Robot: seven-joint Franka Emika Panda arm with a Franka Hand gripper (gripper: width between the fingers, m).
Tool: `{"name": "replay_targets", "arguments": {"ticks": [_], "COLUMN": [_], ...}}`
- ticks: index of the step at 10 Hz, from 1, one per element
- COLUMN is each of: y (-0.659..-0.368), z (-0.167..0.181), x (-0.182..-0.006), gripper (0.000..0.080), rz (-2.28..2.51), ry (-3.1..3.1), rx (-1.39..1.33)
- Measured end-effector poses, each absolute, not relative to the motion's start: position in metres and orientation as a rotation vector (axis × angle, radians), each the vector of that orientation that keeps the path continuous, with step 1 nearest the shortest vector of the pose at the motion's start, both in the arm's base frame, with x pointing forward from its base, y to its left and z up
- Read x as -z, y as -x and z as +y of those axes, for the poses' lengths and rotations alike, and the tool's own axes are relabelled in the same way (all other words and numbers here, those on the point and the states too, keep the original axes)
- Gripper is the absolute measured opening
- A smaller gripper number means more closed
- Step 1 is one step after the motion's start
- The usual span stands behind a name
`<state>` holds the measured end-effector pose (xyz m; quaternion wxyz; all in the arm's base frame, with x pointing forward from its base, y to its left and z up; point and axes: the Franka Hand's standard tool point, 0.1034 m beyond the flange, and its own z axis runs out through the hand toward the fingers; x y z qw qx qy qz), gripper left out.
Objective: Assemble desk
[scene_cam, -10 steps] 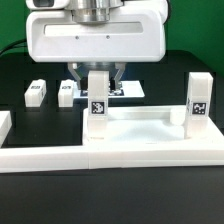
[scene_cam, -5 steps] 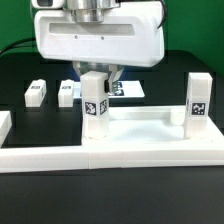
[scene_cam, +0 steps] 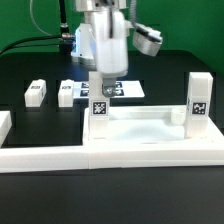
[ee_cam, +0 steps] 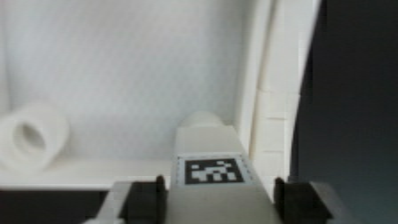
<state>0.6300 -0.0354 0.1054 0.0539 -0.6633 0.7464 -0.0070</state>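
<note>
The white rimmed tabletop [scene_cam: 140, 128] lies upside down on the black table. One tagged leg block [scene_cam: 100, 105] stands upright at its corner on the exterior view's left. My gripper [scene_cam: 101, 90] comes straight down on this block, and its fingers press on both sides. In the wrist view the leg [ee_cam: 217, 160] fills the gap between the fingers of my gripper [ee_cam: 217, 192], next to the tabletop's rim [ee_cam: 267, 90] and a round socket [ee_cam: 32, 140]. A second leg [scene_cam: 198, 98] stands at the corner on the exterior view's right. Two loose legs [scene_cam: 36, 93] [scene_cam: 67, 93] lie behind.
The marker board [scene_cam: 128, 89] lies flat behind the tabletop. A long white border rail [scene_cam: 50, 158] runs along the front, with a short upturned end [scene_cam: 4, 124] at the exterior view's left. A green strip shows at the back edge.
The jaws have narrowed onto the leg at the corner. The hand has turned about its upright axis, so its wide white body now shows narrow side on.
</note>
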Motion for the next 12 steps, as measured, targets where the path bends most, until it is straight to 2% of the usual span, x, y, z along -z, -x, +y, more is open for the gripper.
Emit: {"name": "replay_targets", "arguments": {"ticks": [3,4,5,6,11,12], "y": [-0.631,-0.632,-0.634,-0.632,-0.63,-0.629], "z": [-0.035,-0.036,-0.043,-0.047,-0.05,-0.054], "x": [-0.105,-0.106,-0.108,-0.11,-0.11,-0.109], "gripper": [0.0296,0.0472,0.0608,0.0638,0.0649,0.0649], "rz": [2.318,2.215,1.888,1.681,1.136,0.788], "ry": [1.953,2.068,2.365,2.508,2.818,2.949], "rx": [0.024,0.041,0.102,0.103,0.136,0.144]}}
